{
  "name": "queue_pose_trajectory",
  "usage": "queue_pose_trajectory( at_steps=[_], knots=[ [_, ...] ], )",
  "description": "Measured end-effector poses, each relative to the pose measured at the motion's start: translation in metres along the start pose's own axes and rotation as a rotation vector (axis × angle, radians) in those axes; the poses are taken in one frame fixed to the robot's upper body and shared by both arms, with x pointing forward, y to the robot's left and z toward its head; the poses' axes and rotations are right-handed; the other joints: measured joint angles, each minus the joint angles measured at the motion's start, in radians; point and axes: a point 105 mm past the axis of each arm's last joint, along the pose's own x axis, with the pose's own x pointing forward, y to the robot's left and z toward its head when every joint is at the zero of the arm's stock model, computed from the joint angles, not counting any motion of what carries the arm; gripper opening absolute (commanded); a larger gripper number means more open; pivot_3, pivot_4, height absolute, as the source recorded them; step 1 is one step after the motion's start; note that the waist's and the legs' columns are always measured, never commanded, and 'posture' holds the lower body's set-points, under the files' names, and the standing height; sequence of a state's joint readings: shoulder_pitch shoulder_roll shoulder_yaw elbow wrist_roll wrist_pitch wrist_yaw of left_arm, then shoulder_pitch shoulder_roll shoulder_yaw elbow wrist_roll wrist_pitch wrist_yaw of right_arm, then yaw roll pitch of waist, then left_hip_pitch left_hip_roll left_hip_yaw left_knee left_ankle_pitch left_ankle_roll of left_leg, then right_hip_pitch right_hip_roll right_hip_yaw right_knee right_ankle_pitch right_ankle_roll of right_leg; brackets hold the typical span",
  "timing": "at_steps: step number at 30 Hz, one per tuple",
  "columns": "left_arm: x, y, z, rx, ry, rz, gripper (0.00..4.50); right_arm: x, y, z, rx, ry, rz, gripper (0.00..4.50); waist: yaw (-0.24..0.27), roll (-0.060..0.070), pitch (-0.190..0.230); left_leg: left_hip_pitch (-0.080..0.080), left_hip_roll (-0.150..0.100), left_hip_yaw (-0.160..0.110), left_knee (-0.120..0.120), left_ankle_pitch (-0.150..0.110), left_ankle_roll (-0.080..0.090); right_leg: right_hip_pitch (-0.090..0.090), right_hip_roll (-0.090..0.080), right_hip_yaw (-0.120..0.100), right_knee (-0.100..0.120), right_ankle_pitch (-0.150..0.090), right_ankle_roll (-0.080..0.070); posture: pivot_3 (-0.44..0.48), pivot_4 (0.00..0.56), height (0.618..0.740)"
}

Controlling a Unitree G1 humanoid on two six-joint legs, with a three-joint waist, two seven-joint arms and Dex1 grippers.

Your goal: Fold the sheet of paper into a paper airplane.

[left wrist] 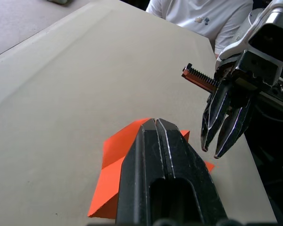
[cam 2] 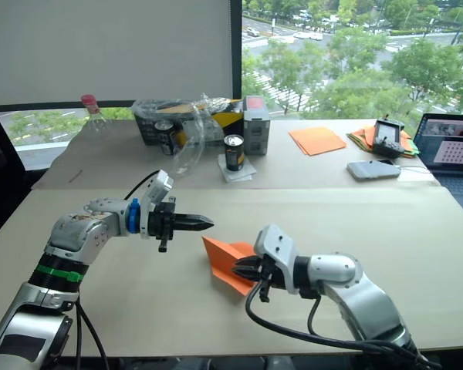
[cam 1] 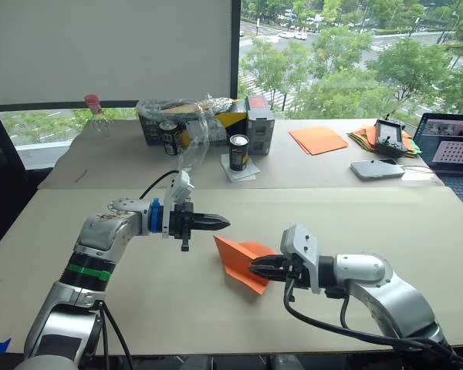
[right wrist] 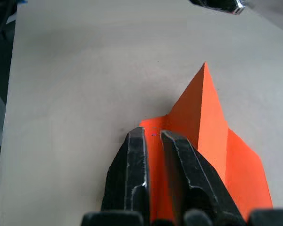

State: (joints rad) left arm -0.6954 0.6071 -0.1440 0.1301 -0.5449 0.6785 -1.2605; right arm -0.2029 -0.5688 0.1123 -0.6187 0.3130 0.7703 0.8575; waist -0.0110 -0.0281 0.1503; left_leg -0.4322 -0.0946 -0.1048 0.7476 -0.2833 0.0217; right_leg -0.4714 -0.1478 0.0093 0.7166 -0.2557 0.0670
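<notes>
Airplane [cam 1: 239, 262] lies on your desk [cam 1: 370, 223], right tool [cam 1: 262, 268] over it, slightly parted; left tool [cam 1: 216, 223] closed, empty (cans [cam 1: 238, 152] far behind).

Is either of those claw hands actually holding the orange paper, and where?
The right gripper is slightly parted over the sheet of paper, not holding it, though contact is unclear. The left gripper is shut, holding nothing.

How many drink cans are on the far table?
2: one dark can beside the plastic-wrapped box, one can standing on a napkin nearer the middle. Others may hide behind the wrap.
</notes>
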Motion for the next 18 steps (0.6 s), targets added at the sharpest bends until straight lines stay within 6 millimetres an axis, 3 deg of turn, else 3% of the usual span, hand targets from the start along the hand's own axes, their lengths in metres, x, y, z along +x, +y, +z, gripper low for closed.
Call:
queue_pose_trajectory(
  at_steps=[2, 8, 17, 18],
  knots=[
    [-0.001, 0.0, -0.001, 0.002, 0.007, -0.002, 0.0, -0.006, -0.008, -0.004, -0.01, 0.022, -0.079, 2.57, -0.002, 0.0, 0.0, 0.0, 0.0, 0.0, 0.0, 0.0, 0.0, 0.0, 0.0, 0.0, 0.0, 0.0, 0.0, 0.0, 0.15, 0.67],
    [-0.003, 0.0, -0.006, -0.009, 0.017, 0.004, 0.0, -0.005, -0.012, -0.011, -0.01, 0.047, -0.14, 2.57, -0.003, 0.0, 0.0, 0.0, 0.0, 0.0, 0.0, 0.0, 0.0, 0.0, 0.0, 0.0, 0.0, 0.0, 0.0, 0.0, 0.15, 0.67],
    [-0.005, -0.003, -0.008, 0.0, 0.022, 0.018, 0.0, 0.008, -0.001, -0.047, 0.033, 0.127, -0.105, 2.57, -0.002, 0.0, 0.0, 0.0, 0.0, 0.0, 0.0, 0.0, 0.0, 0.0, 0.0, 0.0, 0.0, 0.0, 0.0, 0.0, 0.15, 0.67],
    [-0.007, -0.002, -0.01, -0.002, 0.025, 0.026, 0.0, 0.009, -0.002, -0.049, 0.029, 0.13, -0.109, 2.04, -0.002, 0.0, 0.0, 0.0, 0.0, 0.0, 0.0, 0.0, 0.0, 0.0, 0.0, 0.0, 0.0, 0.0, 0.0, 0.0, 0.15, 0.67]
  ],
)
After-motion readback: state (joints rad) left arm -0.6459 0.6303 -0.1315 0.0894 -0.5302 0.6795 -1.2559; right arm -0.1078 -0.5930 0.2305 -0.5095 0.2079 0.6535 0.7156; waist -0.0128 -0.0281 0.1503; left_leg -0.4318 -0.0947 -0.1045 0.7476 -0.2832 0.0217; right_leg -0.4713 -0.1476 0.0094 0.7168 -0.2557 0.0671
